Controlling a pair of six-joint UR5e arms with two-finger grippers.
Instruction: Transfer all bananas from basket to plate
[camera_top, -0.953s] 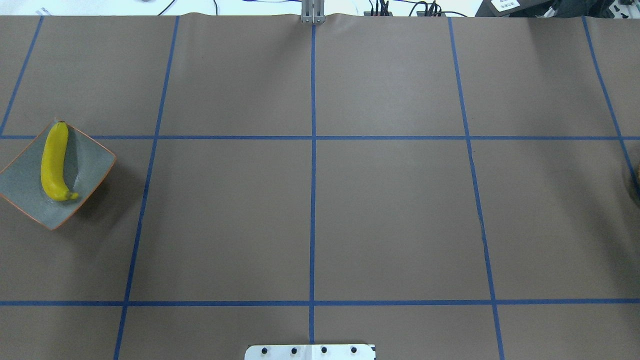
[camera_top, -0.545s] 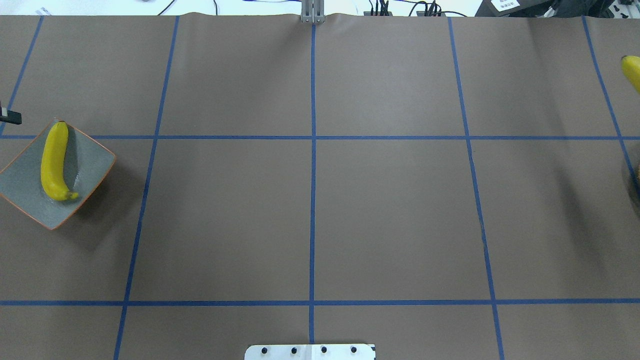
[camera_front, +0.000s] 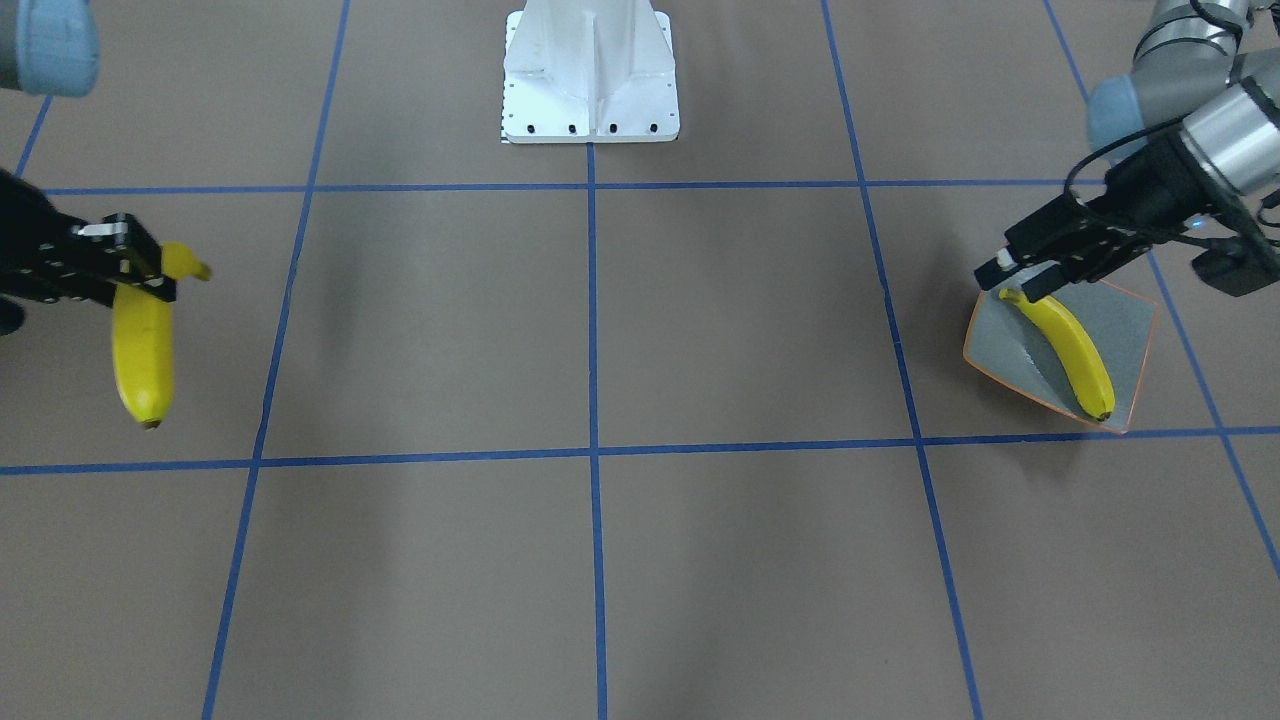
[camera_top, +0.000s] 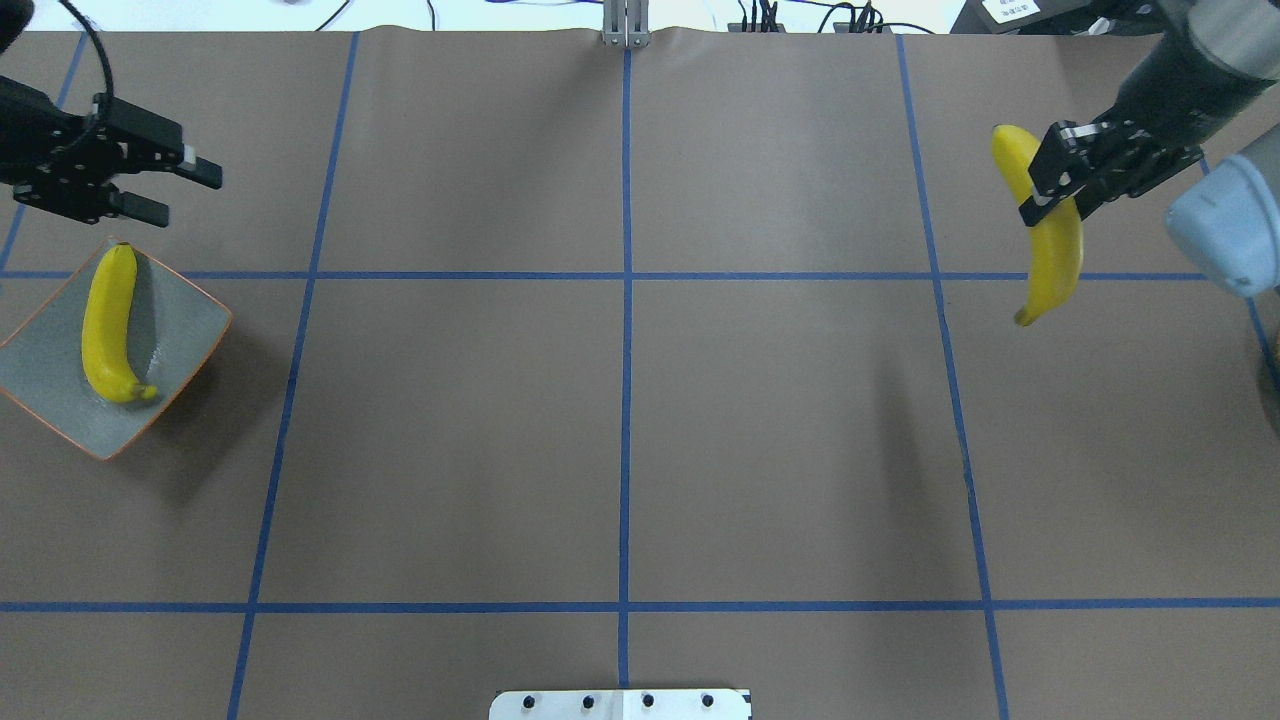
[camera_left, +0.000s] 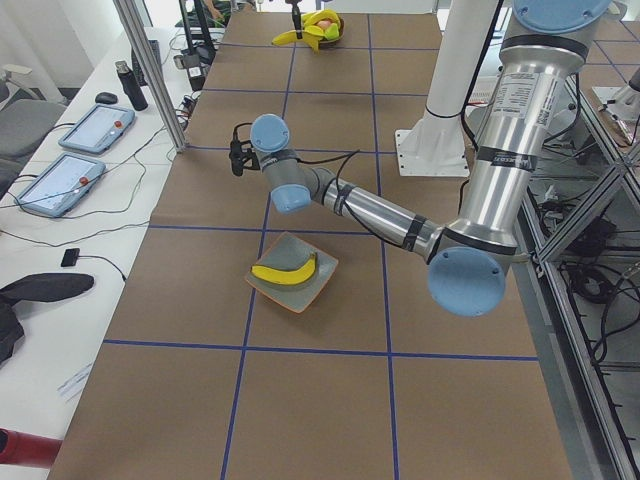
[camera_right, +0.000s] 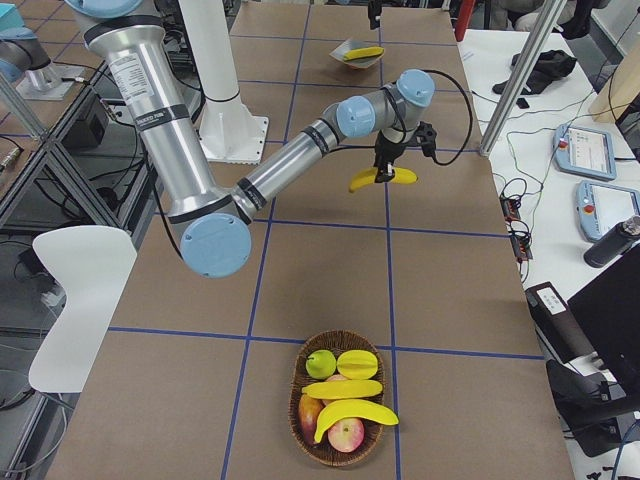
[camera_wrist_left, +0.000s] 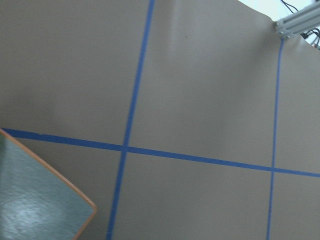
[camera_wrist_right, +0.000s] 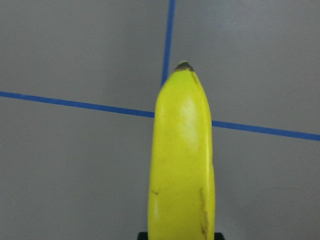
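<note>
One yellow banana (camera_top: 108, 325) lies on the grey-green plate (camera_top: 185, 320) at the table's left; it also shows in the front view (camera_front: 1070, 350). My left gripper (camera_top: 185, 192) is open and empty, just beyond the plate's far corner. My right gripper (camera_top: 1052, 185) is shut on a second banana (camera_top: 1052, 245) around its middle and holds it above the table at the far right, roughly level. The right wrist view shows this banana (camera_wrist_right: 182, 160) close up. A third banana (camera_right: 355, 415) lies in the wicker basket (camera_right: 300, 400) at the right end.
The basket also holds a green apple (camera_right: 321, 362), a red apple and other yellow fruit. The robot's white base plate (camera_top: 620, 703) sits at the near middle edge. Blue tape lines grid the brown table. The plate's corner (camera_wrist_left: 35, 205) shows in the left wrist view.
Both arms came into the overhead view. The right gripper carried its banana leftward from the right edge. The left gripper moved in from the left edge, beyond the plate.
</note>
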